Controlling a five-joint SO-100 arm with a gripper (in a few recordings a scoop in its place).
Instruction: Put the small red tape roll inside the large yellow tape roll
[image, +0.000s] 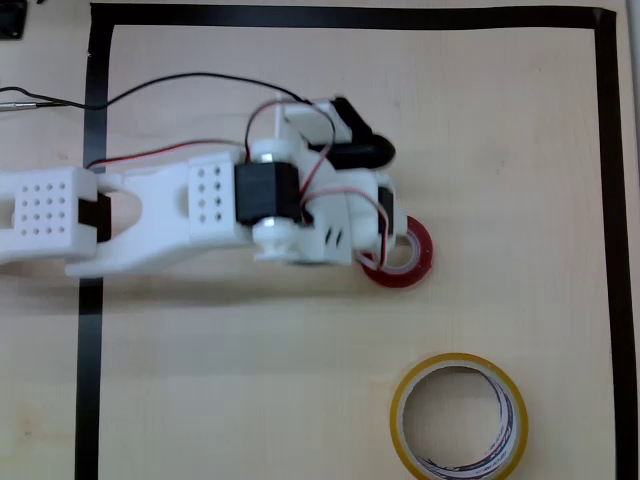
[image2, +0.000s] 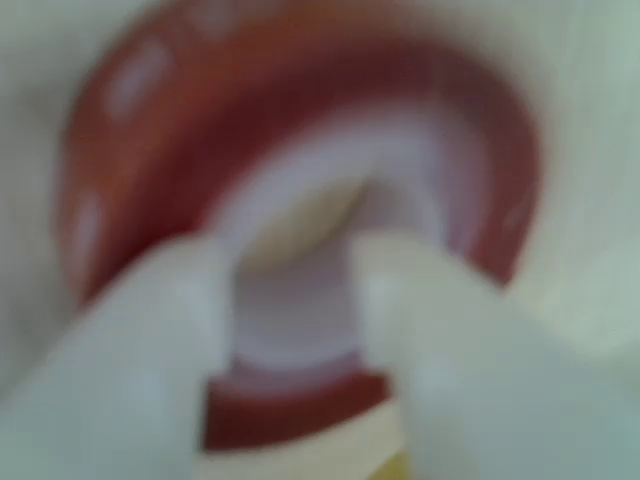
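Seen from overhead: a pale wooden table (image: 300, 380) edged with black tape lines (image: 610, 200). Reached in from the left of the picture, a white arm with its gripper (image: 385, 245) set down over the small red tape roll (image: 418, 262). Lay flat on the table, that roll, near the middle of the marked area, partly hidden under the gripper. Sat well apart, toward the bottom of the picture and a little right, the large yellow tape roll (image: 400, 420), also flat, its wide hole showing bare table and nothing inside.

Seen from the wrist, very close and blurred: the small red tape roll (image2: 140, 150) with its white core, and two pale fingers (image2: 170, 330) reaching toward it. Appeared to have one finger tip over the core's hole and the other near the lower wall, with a narrow gap between. Could not tell whether the wall was actually pinched or the jaws merely stood around it.

Judged as an early stage: red roll reached, apparently not yet lifted. Remaining: securing the grip, carrying the roll across to the yellow ring, lowering it into the hole, letting go.
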